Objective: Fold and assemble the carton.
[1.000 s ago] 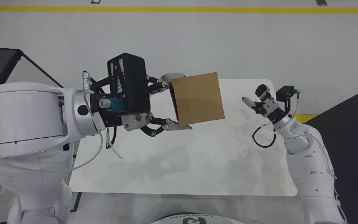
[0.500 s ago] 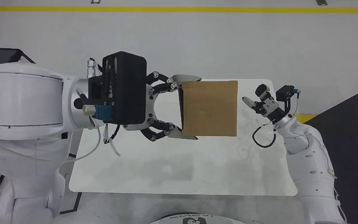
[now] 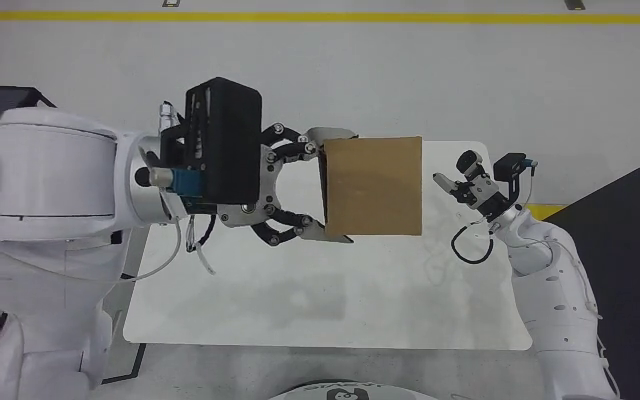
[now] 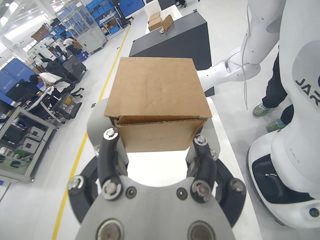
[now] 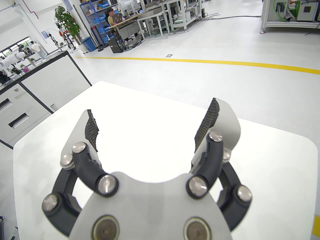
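- The left jaws are clenched on the carton (image 3: pixel 372 187), one finger on each side of it, at the end that faces the left arm.
- The right jaws are released and grasp nothing. Their ribbed pads (image 5: pixel 206 123) stand wide apart.
- The carton hangs in the air above the table (image 3: pixel 350 300), over the middle of the table's far edge. It seems not to touch the surface.
- The carton is already opened into a box shape, and its upper panel is well above the table.
- In the left wrist view, at the end near the left jaws, a flap (image 4: pixel 157 136) is folded inward under the upper panel, with a small gap along the fold. The opposite end I cannot see.
- The right jaws are over the right edge of the table, near its far corner, and well apart from the carton.
- My judgement of the step: the body is erected and the work is now on closing the end flaps, so the task looks about half done.
- The next move, I think, calls for bringing the carton down onto the table or nearer to the right jaws, so that the second arm can press the remaining flaps.
- The left grip should be firm but must not crush the thin walls. The right jaws should approach without pushing the carton out of that grip.
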